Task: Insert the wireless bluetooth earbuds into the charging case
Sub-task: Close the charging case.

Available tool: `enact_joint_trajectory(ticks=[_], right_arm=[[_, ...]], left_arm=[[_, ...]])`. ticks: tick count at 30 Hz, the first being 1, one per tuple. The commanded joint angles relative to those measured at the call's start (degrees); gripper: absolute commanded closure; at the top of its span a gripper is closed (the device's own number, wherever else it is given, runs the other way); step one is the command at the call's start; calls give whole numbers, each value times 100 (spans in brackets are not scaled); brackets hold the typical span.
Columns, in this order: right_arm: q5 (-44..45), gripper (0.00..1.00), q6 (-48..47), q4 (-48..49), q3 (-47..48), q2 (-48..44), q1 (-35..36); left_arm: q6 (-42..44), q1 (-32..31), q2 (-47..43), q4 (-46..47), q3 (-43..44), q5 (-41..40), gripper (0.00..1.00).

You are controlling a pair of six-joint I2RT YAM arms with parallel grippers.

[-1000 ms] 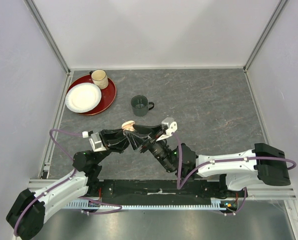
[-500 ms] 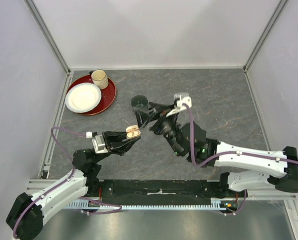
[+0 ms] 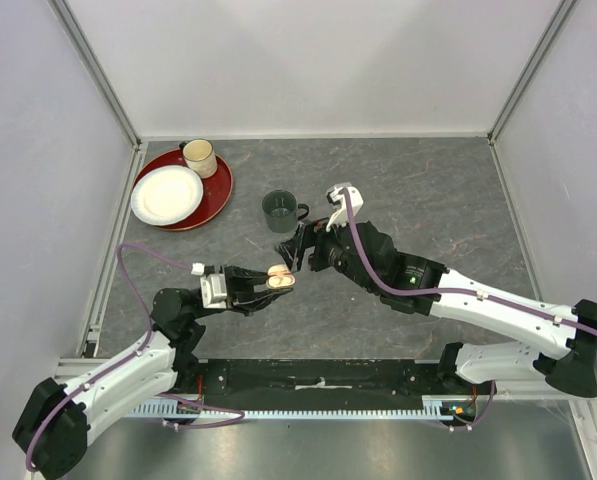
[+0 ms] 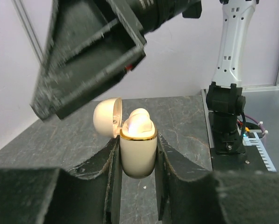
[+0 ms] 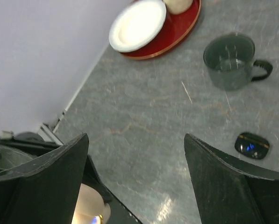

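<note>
My left gripper (image 3: 277,277) is shut on a cream charging case (image 4: 138,154) with a gold rim and holds it upright above the table. The case lid (image 4: 106,112) is open and tipped back to the left. Rounded white earbud tops (image 4: 139,123) sit in the case mouth. My right gripper (image 3: 296,250) is open and empty, just above and beyond the case; its fingers (image 4: 92,60) loom over it in the left wrist view. The right wrist view shows the gripper (image 5: 135,137) spread wide, with the case (image 5: 90,207) at bottom left. No black earbuds show.
A dark green mug (image 3: 280,210) stands behind the grippers and also shows in the right wrist view (image 5: 230,65). A small black oval object with blue lights (image 5: 252,145) lies near it. A red tray (image 3: 218,190) at back left bears a white plate (image 3: 166,194) and a cream cup (image 3: 199,157).
My right gripper moved lower and away from the case, toward the mug. My left gripper carried the case nearer and to the right.
</note>
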Motion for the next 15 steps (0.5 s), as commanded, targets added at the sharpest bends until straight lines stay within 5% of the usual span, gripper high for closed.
enact_joint_trajectory(ticks=[1, 15], right_arm=[[-315, 11, 389, -262, -316, -70, 2], [-483, 11, 698, -94, -1283, -641, 2]], left_arm=[[263, 1, 90, 70, 228, 211, 98], [44, 1, 485, 228, 271, 18, 98]])
